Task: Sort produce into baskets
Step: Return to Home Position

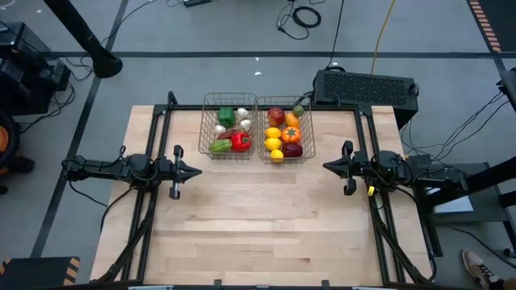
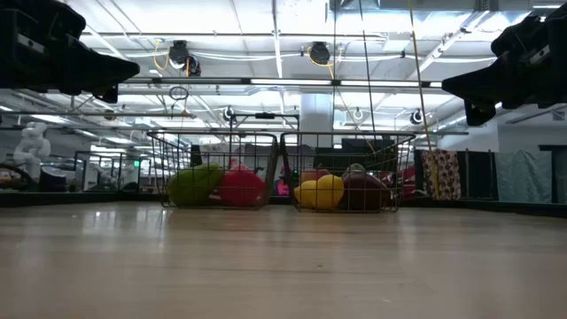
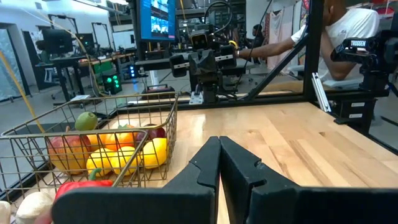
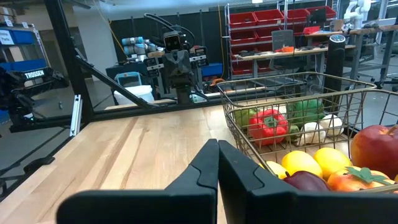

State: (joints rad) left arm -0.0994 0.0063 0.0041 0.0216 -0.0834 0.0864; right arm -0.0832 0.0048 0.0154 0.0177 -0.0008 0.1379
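Left gripper [image 1: 197, 171] is held raised over the left side of the table [image 1: 258, 234], tip pointed toward the middle. In the left wrist view its fingers are seen pressed together with nothing between them. Over on the other side the right gripper [image 1: 326, 167] is mirrored, tip facing inward, fingers likewise closed on nothing, as shown in the right wrist view. Both are kept well apart from the baskets, which are set side by side, walls touching, at the far middle of the table

All the produce in view is contained in those two. The left basket [image 1: 202, 129] is filled with veg: a green pepper [image 1: 226, 116] at the back, a red pepper [image 1: 240, 142] at the front with a pale green vegetable [image 1: 219, 147] just beside it, and garlic [image 1: 243, 113] scattered between. The right basket [image 1: 312, 129] is packed with fruit: a red apple [image 1: 276, 115], an orange [image 1: 291, 120], a small green lemon [image 1: 298, 110] in the far corner, yellow lemons [image 1: 272, 133] down one side and a dark purple oblong item at the front

A black box [image 1: 367, 87] is parked just behind the right basket, and a person in a white shirt [image 3: 348, 28] can be spotted past the table edge in the left wrist view
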